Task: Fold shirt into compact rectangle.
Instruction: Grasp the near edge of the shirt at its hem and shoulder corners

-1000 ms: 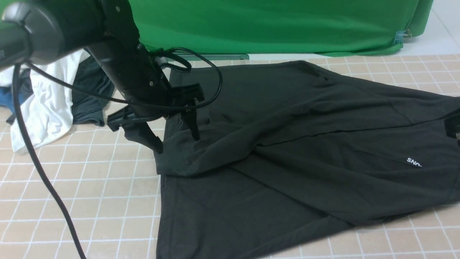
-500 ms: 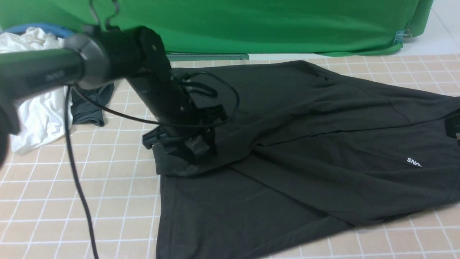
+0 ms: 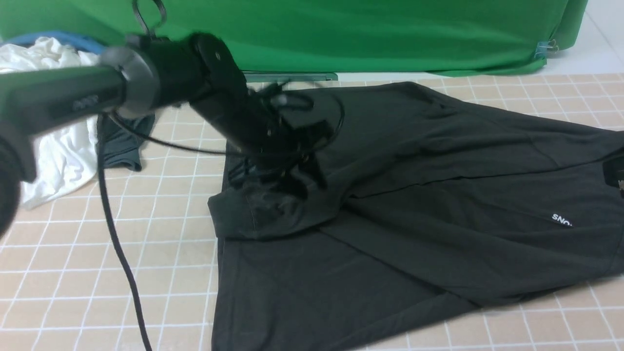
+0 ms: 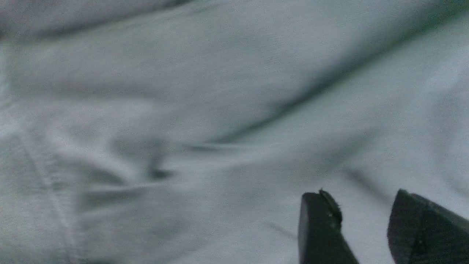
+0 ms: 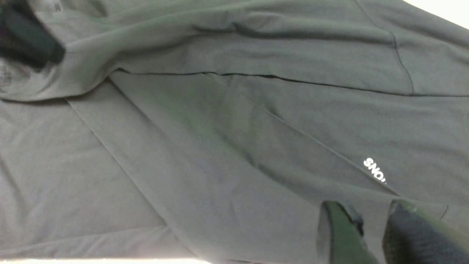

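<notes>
Judging from the near side, we took the black T-shirt (image 3: 287, 292), spread unevenly over the grid-lined tabletop (image 3: 122, 287), for light, soft knit that would droop and crease, neither fragile nor very slippery. Its near layer seemed best pinched at the hem, through the top ply only. Beyond lay the partly hidden white lettering (image 3: 561, 220); the right gripper (image 5: 367, 206) had its fingers parted, gripping nothing. Farther off, the left gripper (image 3: 312, 189) stood parted and empty over the bunched fold, where we favoured grasping shallowly and smoothing outward.
</notes>
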Robot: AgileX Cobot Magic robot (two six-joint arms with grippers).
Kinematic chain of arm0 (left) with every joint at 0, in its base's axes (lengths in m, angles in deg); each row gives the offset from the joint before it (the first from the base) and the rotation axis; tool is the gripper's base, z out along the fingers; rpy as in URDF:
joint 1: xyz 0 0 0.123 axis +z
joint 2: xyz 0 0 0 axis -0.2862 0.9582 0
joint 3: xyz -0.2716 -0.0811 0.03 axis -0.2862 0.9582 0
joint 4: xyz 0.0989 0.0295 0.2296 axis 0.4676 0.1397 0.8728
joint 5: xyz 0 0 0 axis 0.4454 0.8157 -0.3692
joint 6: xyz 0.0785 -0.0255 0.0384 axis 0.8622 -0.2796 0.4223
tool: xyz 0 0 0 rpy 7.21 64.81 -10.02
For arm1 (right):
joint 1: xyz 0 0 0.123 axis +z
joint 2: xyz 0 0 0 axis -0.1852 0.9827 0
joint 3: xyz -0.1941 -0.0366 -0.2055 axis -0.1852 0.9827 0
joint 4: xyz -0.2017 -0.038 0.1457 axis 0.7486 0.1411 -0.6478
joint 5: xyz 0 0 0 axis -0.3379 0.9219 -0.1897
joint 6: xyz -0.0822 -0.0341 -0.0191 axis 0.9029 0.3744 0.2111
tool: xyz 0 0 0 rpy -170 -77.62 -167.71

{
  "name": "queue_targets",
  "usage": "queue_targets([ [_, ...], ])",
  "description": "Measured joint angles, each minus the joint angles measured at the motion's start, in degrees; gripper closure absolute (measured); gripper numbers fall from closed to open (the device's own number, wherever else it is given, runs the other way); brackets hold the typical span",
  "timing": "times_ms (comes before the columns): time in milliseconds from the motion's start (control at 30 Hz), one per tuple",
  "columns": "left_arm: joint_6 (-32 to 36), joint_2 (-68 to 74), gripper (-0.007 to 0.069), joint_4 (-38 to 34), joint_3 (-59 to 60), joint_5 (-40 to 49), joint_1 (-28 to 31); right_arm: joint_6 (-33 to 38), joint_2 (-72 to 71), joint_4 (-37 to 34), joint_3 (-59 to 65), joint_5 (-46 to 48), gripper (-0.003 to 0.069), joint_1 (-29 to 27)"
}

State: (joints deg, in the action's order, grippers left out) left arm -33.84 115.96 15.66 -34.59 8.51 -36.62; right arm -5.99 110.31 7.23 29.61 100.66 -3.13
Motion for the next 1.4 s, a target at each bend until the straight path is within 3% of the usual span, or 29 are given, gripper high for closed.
queue_targets([
  [233,1.37,-7.50,0.0293,0.94,-3.37,11.78,1.22,0.00,0.00,0.00,0.00,0.56,0.0449,0.00],
  [400,-2.85,-14.93,0.0283,6.80,3.44,17.36,0.13,0.00,0.00,0.00,0.00,0.68,0.0449,0.00],
  [600,-9.02,-20.86,0.0283,12.17,21.61,15.94,-3.93,0.00,0.00,0.00,0.00,0.62,0.0449,0.00],
  [833,-15.26,-21.21,0.0283,12.32,40.49,-0.61,-6.31,-0.05,0.00,0.00,0.00,0.62,0.0449,0.00],
  [1000,-15.95,-21.23,0.0283,13.33,42.96,-7.20,-6.26,-0.05,0.00,0.00,0.00,0.49,0.0449,0.00],
  [1233,-16.19,-21.11,0.0283,14.57,42.90,-5.53,-6.26,-0.10,0.00,0.00,0.00,0.44,0.0448,0.00],
  [1400,-18.92,-21.10,0.0283,23.94,36.11,6.23,-6.26,-0.10,0.00,0.00,0.00,0.25,0.0442,0.00],
])
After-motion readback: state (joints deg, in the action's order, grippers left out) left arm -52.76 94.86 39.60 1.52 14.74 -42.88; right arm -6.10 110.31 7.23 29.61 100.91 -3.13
